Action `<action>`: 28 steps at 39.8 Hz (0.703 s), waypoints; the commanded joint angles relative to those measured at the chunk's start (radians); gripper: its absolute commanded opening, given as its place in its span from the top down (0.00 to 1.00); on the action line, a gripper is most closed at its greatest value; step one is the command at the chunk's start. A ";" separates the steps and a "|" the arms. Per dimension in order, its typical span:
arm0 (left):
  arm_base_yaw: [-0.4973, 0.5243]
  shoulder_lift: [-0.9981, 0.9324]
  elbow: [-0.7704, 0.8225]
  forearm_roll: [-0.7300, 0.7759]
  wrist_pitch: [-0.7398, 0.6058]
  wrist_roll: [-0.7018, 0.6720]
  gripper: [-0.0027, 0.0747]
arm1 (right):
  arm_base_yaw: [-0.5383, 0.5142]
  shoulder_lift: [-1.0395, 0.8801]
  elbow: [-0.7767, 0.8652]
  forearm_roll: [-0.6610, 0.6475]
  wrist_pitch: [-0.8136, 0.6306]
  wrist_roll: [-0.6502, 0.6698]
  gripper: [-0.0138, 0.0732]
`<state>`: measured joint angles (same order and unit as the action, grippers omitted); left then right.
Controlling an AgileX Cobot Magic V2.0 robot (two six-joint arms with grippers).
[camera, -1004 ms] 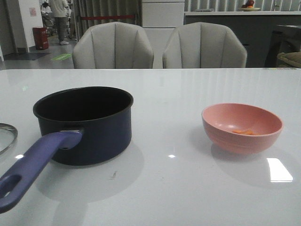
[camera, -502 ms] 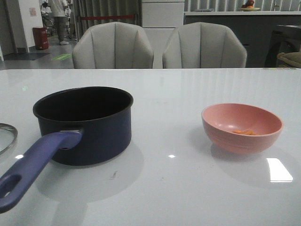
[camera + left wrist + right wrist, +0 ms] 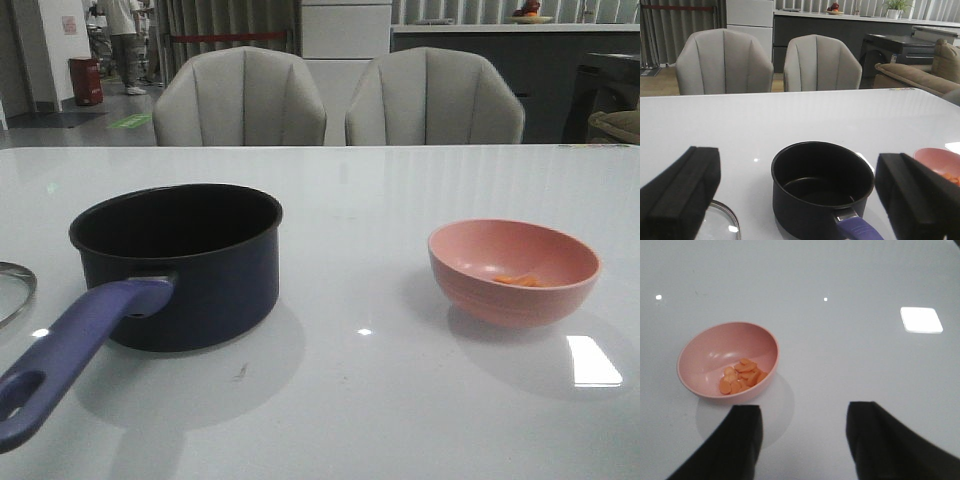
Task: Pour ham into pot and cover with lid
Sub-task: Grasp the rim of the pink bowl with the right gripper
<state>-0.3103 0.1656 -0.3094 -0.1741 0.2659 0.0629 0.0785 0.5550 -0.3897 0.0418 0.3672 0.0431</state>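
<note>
Both pincers open above the tabletop (image 3: 400, 400).
Ham (image 3: 741, 376) lies in the pink bowl (image 3: 705, 365) just beside the right pincer (image 3: 802, 440); the pot (image 3: 822, 187) sits ahead of the left pincer.

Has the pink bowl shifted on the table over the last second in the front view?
No. The pink bowl sits in the same spot relative to the pot and the bright reflection on the table beside it.

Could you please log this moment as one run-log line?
ham: in pink bowl | pot: empty | lid: off | both jaws open, empty
</note>
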 commanded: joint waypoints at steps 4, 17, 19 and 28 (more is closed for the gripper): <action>-0.009 0.010 -0.025 -0.005 -0.084 0.004 0.12 | -0.003 0.239 -0.149 0.083 -0.056 0.000 0.20; -0.009 0.010 -0.025 -0.005 -0.084 0.004 0.12 | -0.003 0.727 -0.466 0.117 0.143 -0.007 0.20; -0.009 0.010 -0.025 -0.005 -0.084 0.004 0.12 | -0.002 0.786 -0.505 0.118 0.165 -0.007 0.20; -0.009 0.010 -0.025 -0.005 -0.080 0.004 0.12 | -0.002 0.977 -0.634 0.128 0.202 -0.012 0.20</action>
<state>-0.3103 0.1656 -0.3094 -0.1741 0.2659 0.0629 0.0785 1.5189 -0.9594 0.1586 0.5880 0.0431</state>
